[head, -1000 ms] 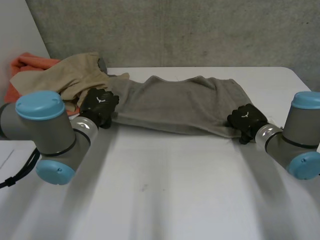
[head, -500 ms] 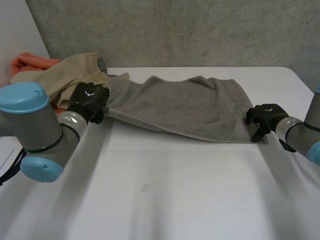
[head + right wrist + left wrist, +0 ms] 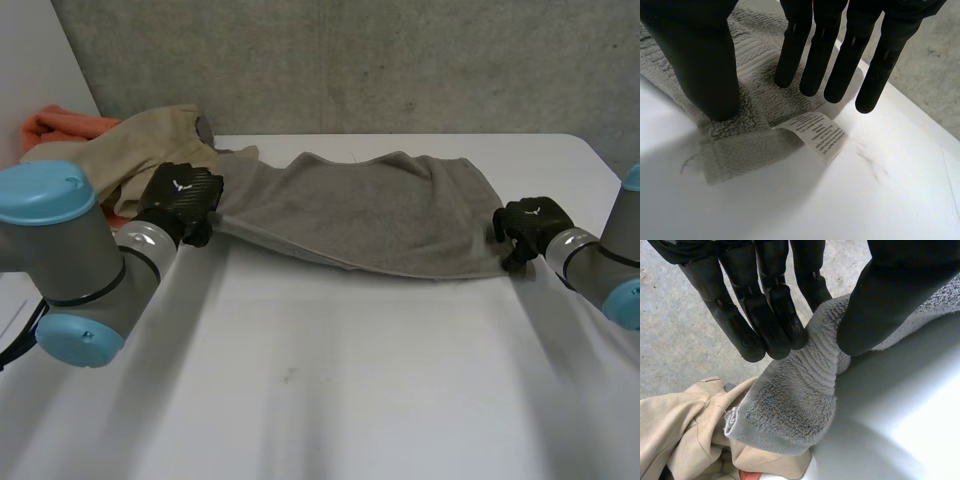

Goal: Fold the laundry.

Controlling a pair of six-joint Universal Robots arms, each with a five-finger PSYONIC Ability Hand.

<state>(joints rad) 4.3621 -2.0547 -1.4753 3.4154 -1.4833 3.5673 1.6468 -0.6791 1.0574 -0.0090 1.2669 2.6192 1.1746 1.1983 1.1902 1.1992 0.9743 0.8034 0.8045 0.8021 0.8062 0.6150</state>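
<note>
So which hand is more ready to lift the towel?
Left. The left hand pinches a towel corner between fingers and thumb. The right hand is straight-fingered over the other corner, beside the label, with the towel lying flat there.

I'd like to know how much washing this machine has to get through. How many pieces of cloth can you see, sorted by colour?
Grey towel: 1
Beige cloth: 1
Orange cloth: 1
Total: 3
</note>
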